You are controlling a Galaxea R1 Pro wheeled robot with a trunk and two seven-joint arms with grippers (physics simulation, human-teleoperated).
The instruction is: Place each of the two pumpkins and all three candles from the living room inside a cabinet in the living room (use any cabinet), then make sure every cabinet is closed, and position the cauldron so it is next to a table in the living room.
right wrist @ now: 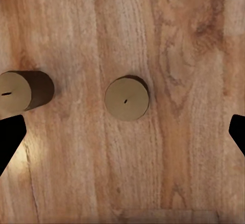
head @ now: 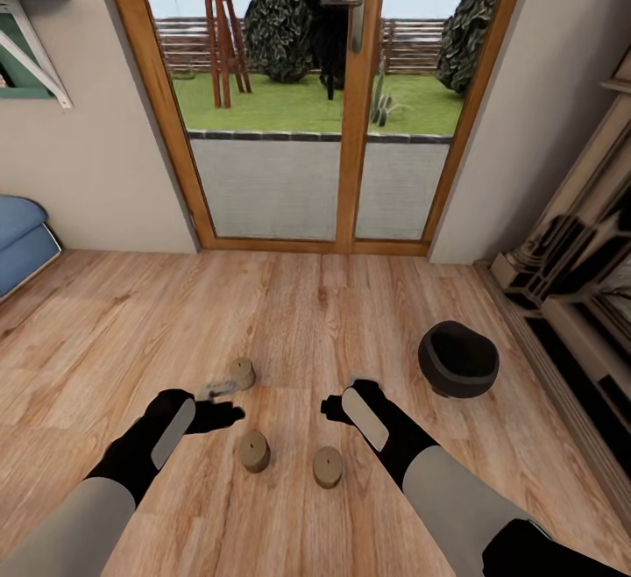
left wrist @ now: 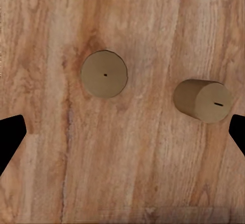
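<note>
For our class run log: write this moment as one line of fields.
left gripper: open, above floor | right gripper: open, above floor | candles: upright on floor | cauldron: on floor

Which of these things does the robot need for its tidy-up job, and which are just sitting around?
For the job:
- three candles on the wooden floor: far one, middle one, nearest one
- black cauldron, standing on the floor to the right

Just there:
- glass garden doors
- blue cushion at the left edge
- pale fireplace along the right wall

Bright, even daylight from the glass door (head: 333, 95); soft shadows, sharp renders.
</note>
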